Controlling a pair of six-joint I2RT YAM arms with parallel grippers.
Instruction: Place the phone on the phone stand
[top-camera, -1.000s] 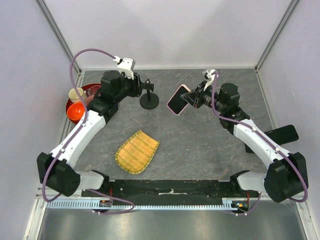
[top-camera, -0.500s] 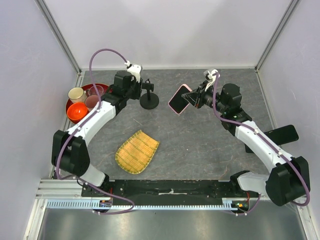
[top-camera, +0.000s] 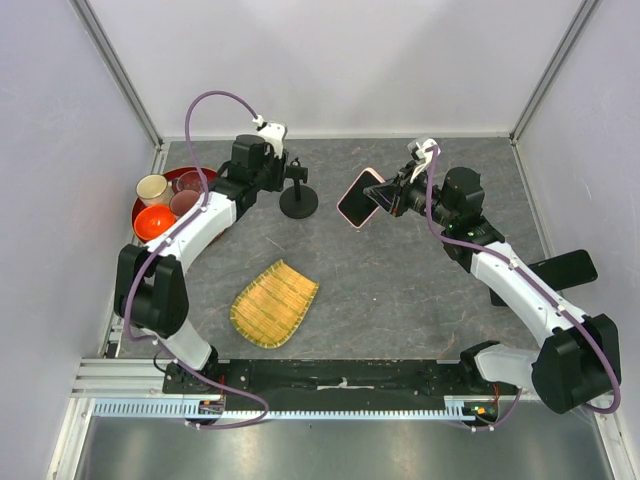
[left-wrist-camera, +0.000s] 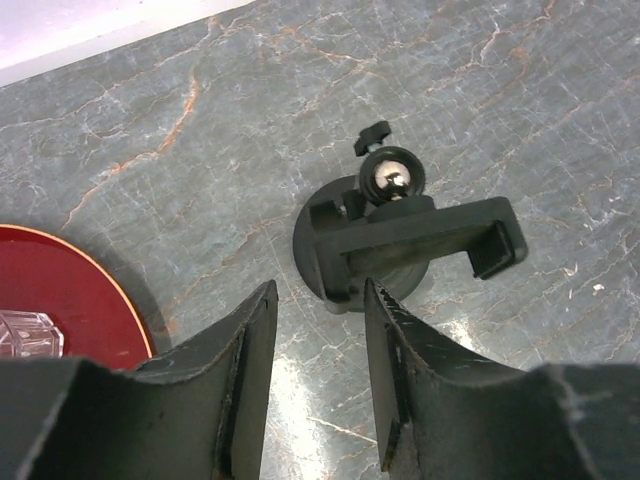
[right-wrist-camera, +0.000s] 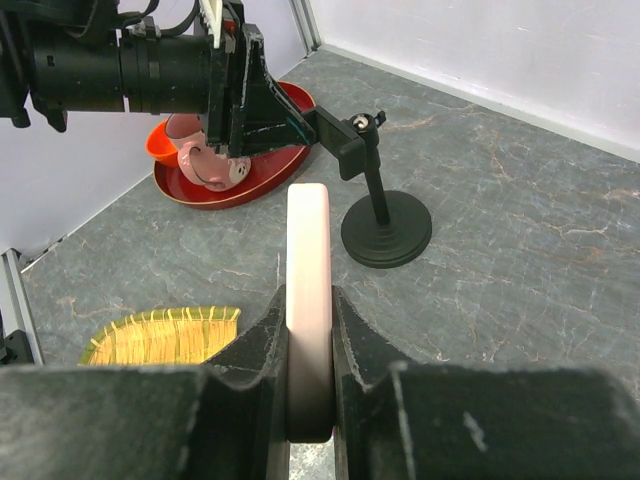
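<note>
The phone stand (top-camera: 298, 195) sits on its round base toward the far left of the grey veined surface (top-camera: 400, 290), near the back wall and just right of a red tray (top-camera: 141, 214). The left fingers (left-wrist-camera: 250, 360) hover just short of the stand's clamp, set a modest gap apart with nothing between them. In the left wrist view the clamp bar (left-wrist-camera: 415, 235) lies crosswise beyond the tips, with the ball joint and its small knob (left-wrist-camera: 372, 135) behind it.

The phone (top-camera: 358, 200) is off the surface, pinched edge-on between the right fingers (right-wrist-camera: 355, 350), which are closed narrowly on its pale pink rim. It is held tilted, to the right of the stand and apart from it. In the right wrist view bare surface runs from the phone to the stand's base, and the left arm's wrist reaches in from the left behind the clamp.

The tray holds an orange bowl (top-camera: 153, 222), a cream cup (top-camera: 152, 188) and a pinkish cup (top-camera: 184, 203), crowding the stand's left side. A woven yellow mat (top-camera: 275, 302) lies nearer the arm bases, well apart from the stand. An all-black flat object lies at the right edge, partly under the right arm. Pale walls close in the far, left and right sides.
</note>
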